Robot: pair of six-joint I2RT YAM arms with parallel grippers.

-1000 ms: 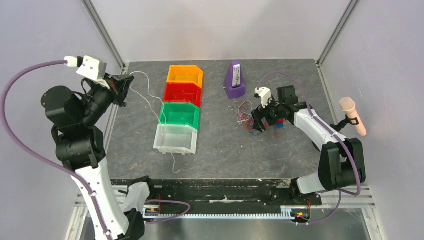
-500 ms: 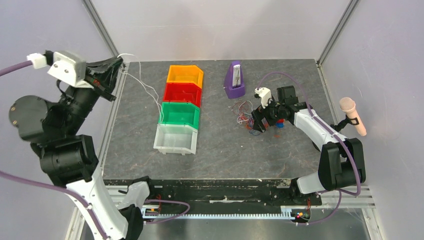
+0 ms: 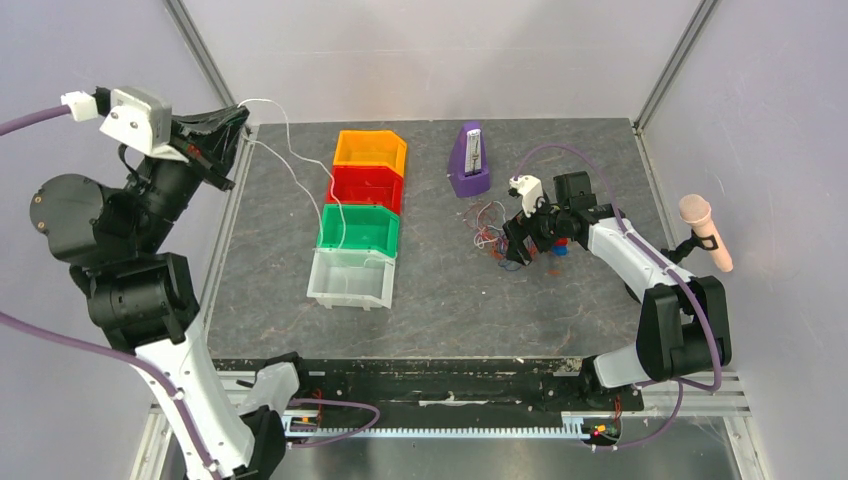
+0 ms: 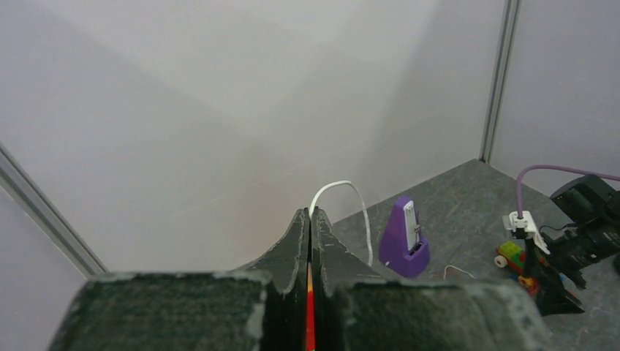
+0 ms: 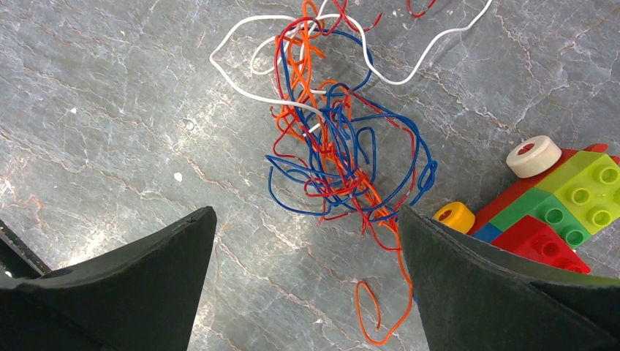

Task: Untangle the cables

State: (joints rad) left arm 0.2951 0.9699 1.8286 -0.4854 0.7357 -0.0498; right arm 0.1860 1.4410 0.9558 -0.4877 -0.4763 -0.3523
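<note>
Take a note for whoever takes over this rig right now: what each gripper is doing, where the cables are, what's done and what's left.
Left gripper: shut on one white wire and held high at the far left. The wire trails down across the red bin and green bin.
Right gripper: open and low over the knot of cables, gripping nothing.
Done: that white wire appears clear of the knot.
Left: probably drop it into a bin, then separate the red, orange, blue and white strands beside the toy bricks.
</note>
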